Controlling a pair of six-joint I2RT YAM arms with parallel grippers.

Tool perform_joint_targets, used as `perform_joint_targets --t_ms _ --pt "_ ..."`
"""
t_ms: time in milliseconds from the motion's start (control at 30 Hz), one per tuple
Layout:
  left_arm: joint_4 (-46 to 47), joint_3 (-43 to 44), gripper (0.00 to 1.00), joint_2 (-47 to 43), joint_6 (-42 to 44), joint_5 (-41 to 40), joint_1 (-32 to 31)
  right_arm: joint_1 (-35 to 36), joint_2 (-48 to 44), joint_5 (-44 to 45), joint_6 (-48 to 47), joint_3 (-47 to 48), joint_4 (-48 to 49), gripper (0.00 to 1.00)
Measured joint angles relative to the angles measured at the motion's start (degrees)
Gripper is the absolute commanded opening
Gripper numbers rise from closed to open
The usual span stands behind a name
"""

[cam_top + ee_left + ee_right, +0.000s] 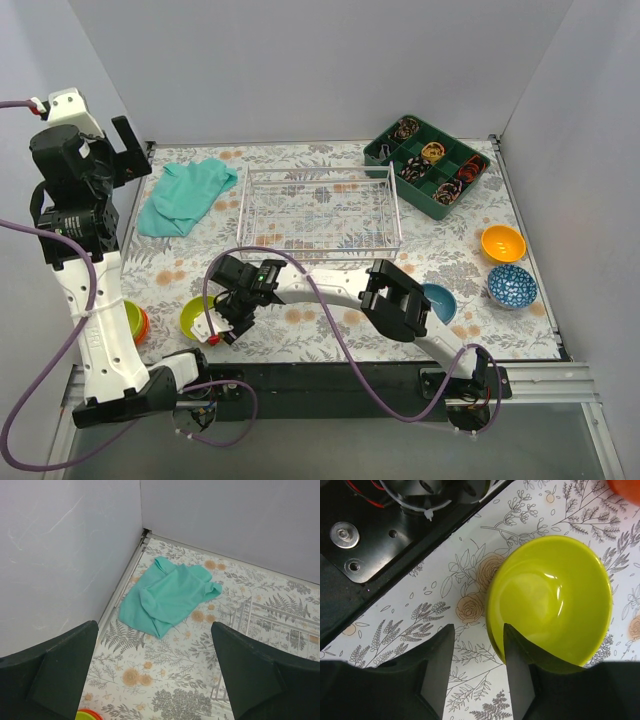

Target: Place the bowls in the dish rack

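Both arms same build: white links, black joint housings. That goes for left arm (95, 300) and right arm (320, 290). Purple cable (355, 375) routed along each. Left hand (154, 626) and right hand (477, 630): dark matte wedge fingers. Black base plate (380, 540), silver bolt (345, 535), red wires (365, 487).

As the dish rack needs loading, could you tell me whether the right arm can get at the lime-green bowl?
Probably yes: the right gripper is right at the lime-green bowl, its jaws part open astride the near rim, with nothing in between.
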Motion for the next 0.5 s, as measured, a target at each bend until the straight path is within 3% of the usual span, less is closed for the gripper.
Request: perform_joint_targets --t_ms 500 --pt "-1.29 -1.75 0.98 -1.57 -1.64 4.87 4.0 0.57 0.55 3.48 1.55 -0.83 3.87 0.02"
